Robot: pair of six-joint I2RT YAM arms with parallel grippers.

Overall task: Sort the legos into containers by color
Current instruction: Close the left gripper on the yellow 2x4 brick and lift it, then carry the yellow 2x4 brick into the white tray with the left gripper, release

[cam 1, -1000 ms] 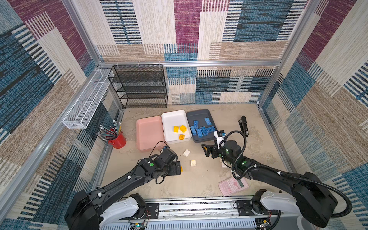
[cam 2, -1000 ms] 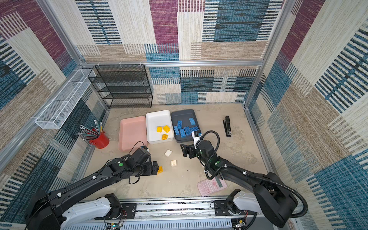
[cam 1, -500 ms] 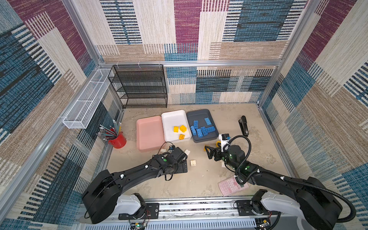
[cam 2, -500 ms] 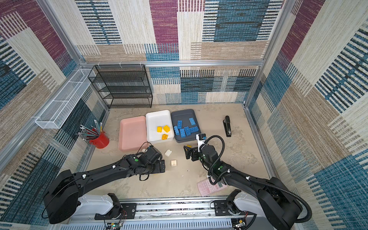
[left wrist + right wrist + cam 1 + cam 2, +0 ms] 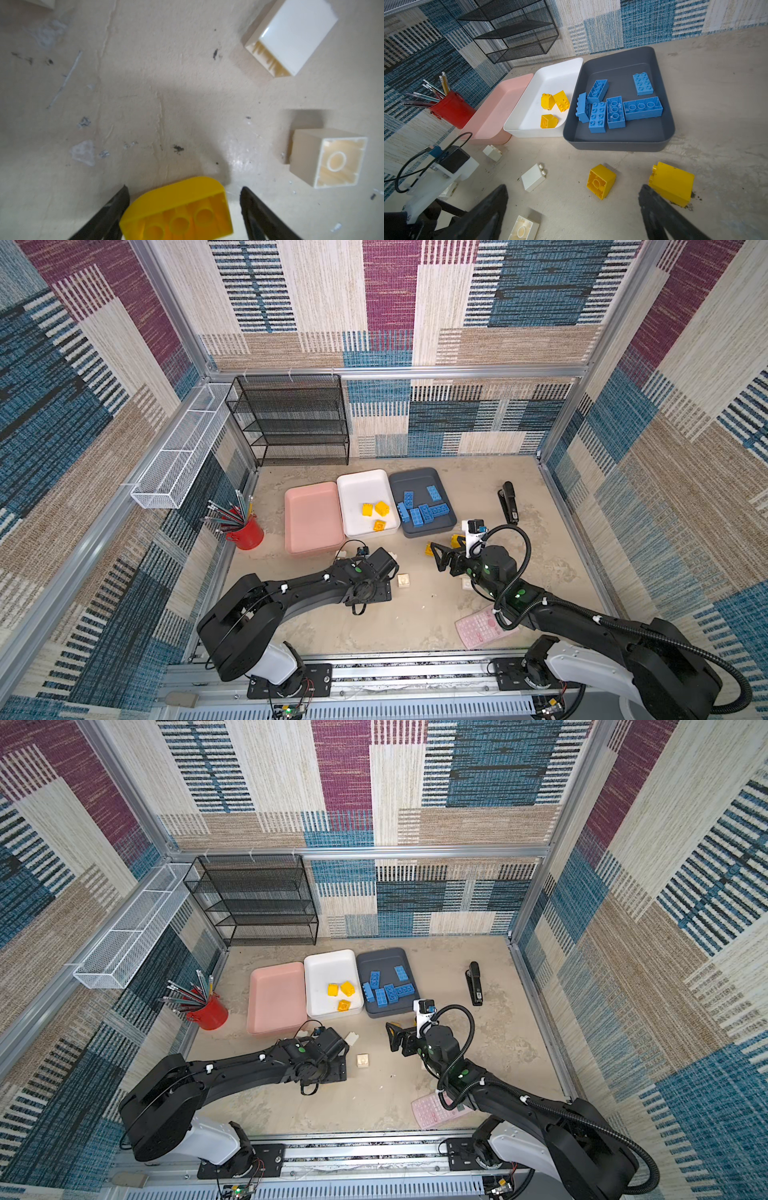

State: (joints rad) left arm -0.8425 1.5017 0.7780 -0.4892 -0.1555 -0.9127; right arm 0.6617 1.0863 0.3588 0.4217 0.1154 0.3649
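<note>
My left gripper (image 5: 184, 188) is open and straddles a yellow lego (image 5: 176, 207) that lies on its side, with a gap at one finger. In both top views that gripper (image 5: 380, 593) covers the brick. Two white legos (image 5: 291, 35) (image 5: 324, 158) lie just beyond. My right gripper (image 5: 573, 187) hangs wide open and empty over the table, near two loose yellow legos (image 5: 601, 180) (image 5: 671, 182). The grey container (image 5: 633, 133) holds several blue legos (image 5: 642, 108). Three yellow legos (image 5: 560, 100) sit in the white container (image 5: 550, 79). Nothing lies in the pink container (image 5: 492, 116).
A red pencil cup (image 5: 245, 531) stands left of the pink container. A black stapler (image 5: 509, 502) lies at the right and a pink calculator (image 5: 482, 626) under my right arm. A black mesh shelf (image 5: 295, 423) and a white wire basket (image 5: 178, 456) line the walls.
My left gripper has moved right and come down over the yellow lego, and its jaws have narrowed around it. The right gripper has shifted only slightly and stayed open.
</note>
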